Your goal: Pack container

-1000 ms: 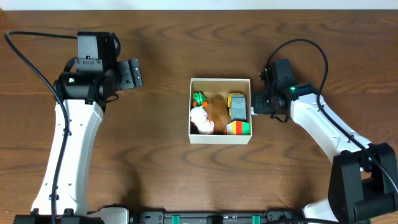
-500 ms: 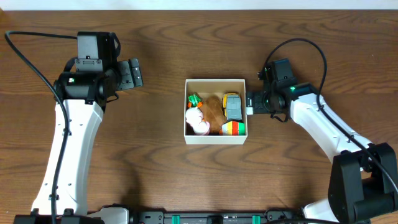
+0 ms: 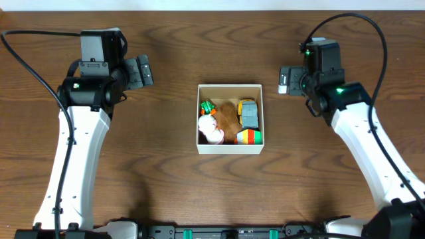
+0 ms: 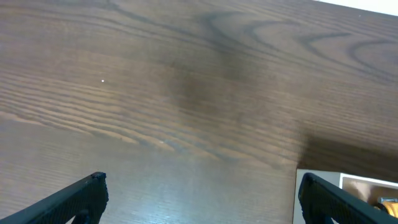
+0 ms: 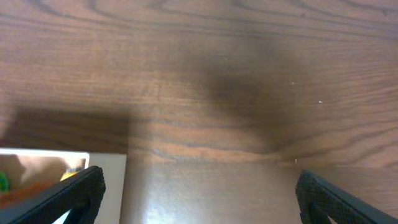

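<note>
The container (image 3: 198,121) is a small white cardboard box with a tan inside, at the table's middle. It holds a green-and-orange toy (image 3: 208,106), a white-pink plush (image 3: 212,130), a brown plush (image 3: 229,115), a grey-yellow car (image 3: 248,113) and a striped toy (image 3: 250,137). My left gripper (image 3: 147,72) is open and empty, up left of the box. My right gripper (image 3: 282,80) is open and empty, up right of the box and apart from it. The box corner shows in the left wrist view (image 4: 348,178) and the right wrist view (image 5: 111,163).
The table (image 3: 166,179) is dark brown wood. Its far edge runs along the top of the overhead view. Bare wood lies between the open fingers in both wrist views.
The box slid a little to the left under my right gripper, then stayed put. My right gripper has pulled back up and to the right, away from the box wall. The left arm hardly moved.
</note>
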`<state>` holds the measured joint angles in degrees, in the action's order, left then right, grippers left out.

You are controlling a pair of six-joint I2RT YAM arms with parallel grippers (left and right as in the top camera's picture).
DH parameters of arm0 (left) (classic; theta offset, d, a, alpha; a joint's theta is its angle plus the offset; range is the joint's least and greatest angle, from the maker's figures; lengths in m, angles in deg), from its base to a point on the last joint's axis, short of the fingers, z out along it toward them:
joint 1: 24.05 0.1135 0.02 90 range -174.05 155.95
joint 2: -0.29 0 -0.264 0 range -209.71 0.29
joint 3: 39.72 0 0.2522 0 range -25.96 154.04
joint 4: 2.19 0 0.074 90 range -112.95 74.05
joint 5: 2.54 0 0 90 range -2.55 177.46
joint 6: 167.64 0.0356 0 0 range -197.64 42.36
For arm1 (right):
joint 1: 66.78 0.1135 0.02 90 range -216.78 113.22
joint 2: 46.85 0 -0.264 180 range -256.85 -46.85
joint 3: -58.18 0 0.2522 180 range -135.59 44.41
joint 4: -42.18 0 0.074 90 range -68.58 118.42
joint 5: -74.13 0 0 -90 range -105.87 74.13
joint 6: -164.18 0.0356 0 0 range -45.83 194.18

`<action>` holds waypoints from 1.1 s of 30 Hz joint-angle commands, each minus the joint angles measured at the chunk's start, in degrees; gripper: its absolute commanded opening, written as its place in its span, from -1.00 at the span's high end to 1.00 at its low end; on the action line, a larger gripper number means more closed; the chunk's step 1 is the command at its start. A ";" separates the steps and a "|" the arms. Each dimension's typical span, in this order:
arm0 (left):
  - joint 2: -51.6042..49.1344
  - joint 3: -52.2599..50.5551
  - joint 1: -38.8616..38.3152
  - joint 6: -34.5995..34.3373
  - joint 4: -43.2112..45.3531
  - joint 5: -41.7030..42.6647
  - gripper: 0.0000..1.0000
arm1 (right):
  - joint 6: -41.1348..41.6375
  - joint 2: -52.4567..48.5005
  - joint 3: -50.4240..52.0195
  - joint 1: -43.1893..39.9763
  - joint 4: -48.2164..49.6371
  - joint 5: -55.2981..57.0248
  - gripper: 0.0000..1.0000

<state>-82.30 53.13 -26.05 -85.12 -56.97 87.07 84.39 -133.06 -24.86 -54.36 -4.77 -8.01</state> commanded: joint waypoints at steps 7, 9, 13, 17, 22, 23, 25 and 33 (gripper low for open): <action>10.29 -0.13 0.70 -0.24 -7.43 -0.55 -0.96 | 3.45 14.95 -0.39 -0.52 -5.97 4.20 -0.99; 14.25 -0.31 0.70 -1.07 -8.98 -0.50 -0.96 | 3.50 19.61 -0.31 -0.52 -7.85 4.22 -0.99; 23.71 -3.43 0.70 -1.44 -9.64 -0.46 -0.96 | 4.83 27.96 1.05 -0.37 -12.92 4.26 -0.92; 34.12 -11.23 0.70 -1.44 -9.75 -0.11 -0.96 | 6.38 37.11 7.52 -0.37 -14.69 4.83 -0.89; 46.29 -24.68 0.70 -1.42 -9.44 1.25 -0.96 | 8.04 49.83 19.37 -0.37 -14.69 4.81 -0.98; 48.15 -27.02 0.70 -1.42 -9.05 1.25 -0.96 | 8.26 51.80 21.49 -0.37 -14.86 4.81 -0.98; 51.84 -32.09 0.70 -1.44 -7.82 1.25 -0.95 | 9.18 55.71 26.12 -0.37 -15.37 4.83 -0.99; 54.77 -40.68 0.63 -8.26 -3.48 1.20 -0.96 | 10.54 60.43 36.26 -0.37 -17.11 4.83 -0.99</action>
<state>-27.39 12.85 -25.66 -89.08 -60.46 87.93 93.46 -73.06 10.31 -54.36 -21.90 -3.77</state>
